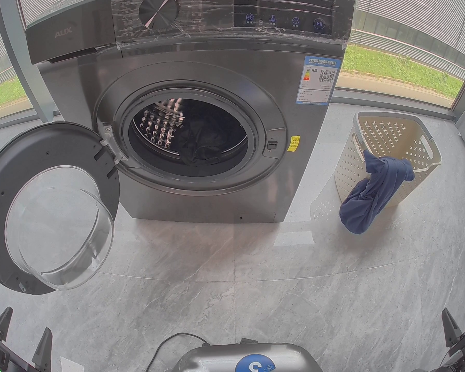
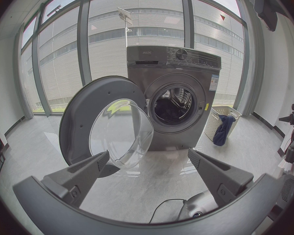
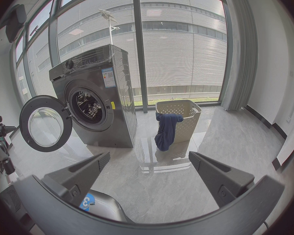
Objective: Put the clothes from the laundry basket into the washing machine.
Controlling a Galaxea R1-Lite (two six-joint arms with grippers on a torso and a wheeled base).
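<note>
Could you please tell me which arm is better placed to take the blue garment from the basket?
Right, probably. The garment hangs over the basket rim on the robot's right, the side of the open right gripper. The left gripper, also open, sits opposite, by the door.

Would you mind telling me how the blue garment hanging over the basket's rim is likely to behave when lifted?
The blue garment is probably floppy: it drapes in folds over the rim of the laundry basket. Most hangs outside, so it should slide off easily. The perforated basket looks light and might tip if cloth snags.
</note>
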